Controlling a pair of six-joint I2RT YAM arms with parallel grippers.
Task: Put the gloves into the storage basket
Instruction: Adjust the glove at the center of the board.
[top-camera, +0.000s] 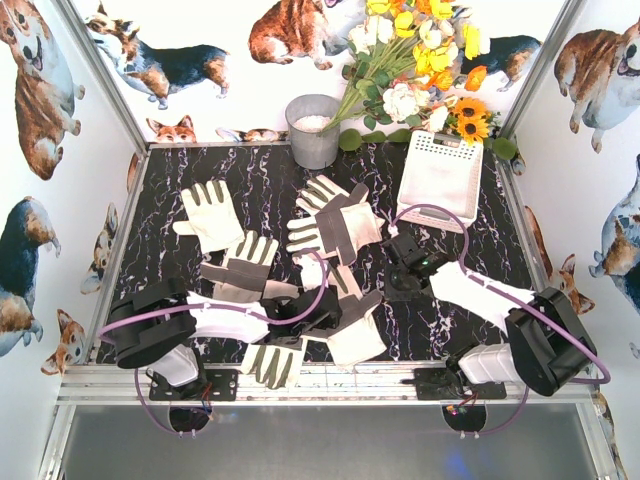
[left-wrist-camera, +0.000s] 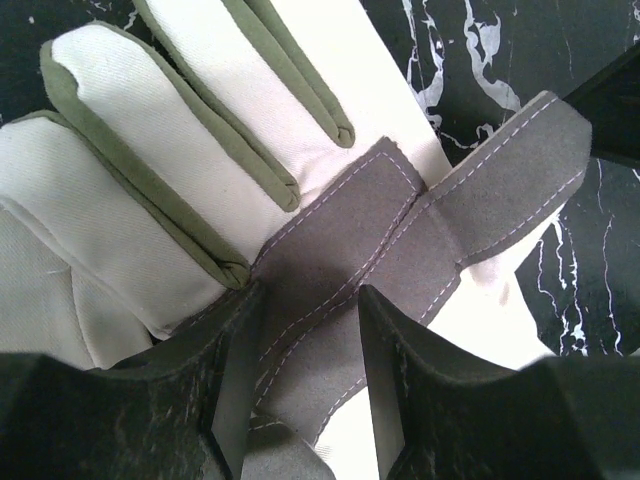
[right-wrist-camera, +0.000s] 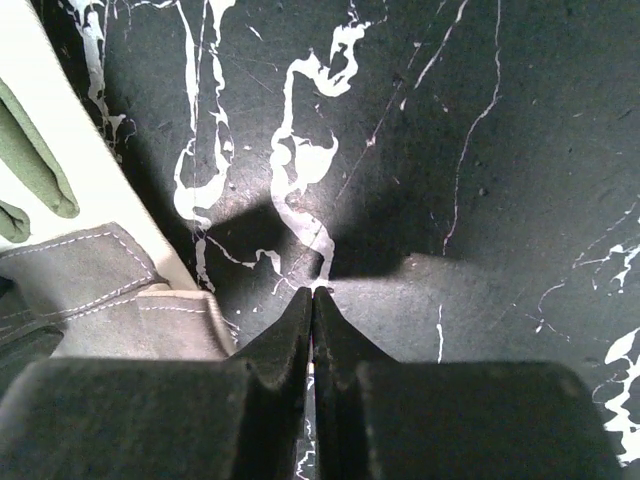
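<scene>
Top view: black marbled table (top-camera: 490, 240). An artificial bouquet (top-camera: 415, 60) leans at its 12 o'clock edge. The storage basket (top-camera: 441, 178) stands at 1 o'clock, tipped toward the camera, and a grey bucket (top-camera: 313, 135) at 12 o'clock. The gloves (top-camera: 212, 212) lie strewn from 10 o'clock through the centre to 6 o'clock, several overlapping, all outside the basket.

Left wrist view: the left gripper (left-wrist-camera: 310, 300) stands narrow. A glove (left-wrist-camera: 330, 260) fills the gap, its grey palm patch touching both jaws and its fingers pointing to 11 o'clock.

Right wrist view: the right gripper (right-wrist-camera: 313, 292) has its jaws pressed together, holding nothing, over bare table. The glove (right-wrist-camera: 60, 290) between the left jaws lies just beside it at 9 o'clock.
</scene>
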